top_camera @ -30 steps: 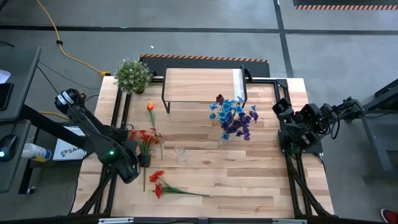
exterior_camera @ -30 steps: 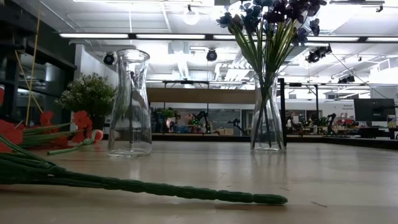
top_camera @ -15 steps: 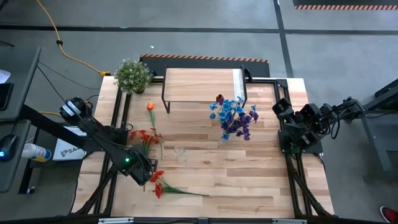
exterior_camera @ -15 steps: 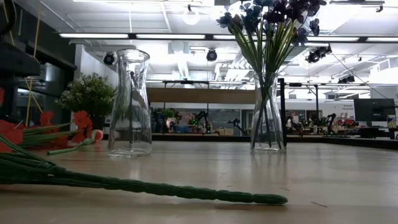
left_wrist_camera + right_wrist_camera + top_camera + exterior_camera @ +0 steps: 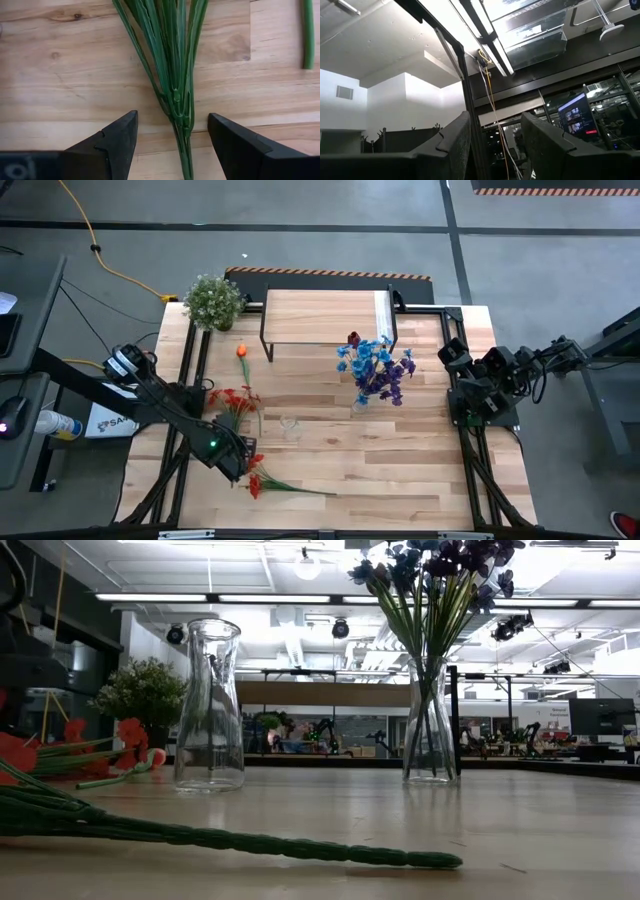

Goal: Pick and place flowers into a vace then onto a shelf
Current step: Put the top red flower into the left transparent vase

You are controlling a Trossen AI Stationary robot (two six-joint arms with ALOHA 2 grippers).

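Note:
A red flower bunch (image 5: 257, 476) lies flat on the table near the front left, its green stems (image 5: 176, 75) on the wood. My left gripper (image 5: 236, 461) hangs over the stems of a second red bunch, pointing down and open. One finger stands on each side of the stem bundle (image 5: 172, 132) without touching it. The second red bunch (image 5: 235, 400) and an orange tulip (image 5: 241, 352) lie farther back. An empty glass vase (image 5: 290, 427) stands mid-table. Another vase (image 5: 430, 720) holds blue and purple flowers (image 5: 377, 368). The shelf (image 5: 325, 318) stands at the far edge. My right gripper (image 5: 495, 135) waits open at the right edge, pointing up.
A bushy potted plant (image 5: 213, 301) stands at the far left corner. A single green stem (image 5: 308, 30) lies apart from the bundle. A long stem (image 5: 300, 848) stretches across the front of the table. Bare wood lies between the vases and the near right edge.
My left gripper has come down over the stems of the second red bunch. Its fingers have stayed open. The flowers and vases have not moved.

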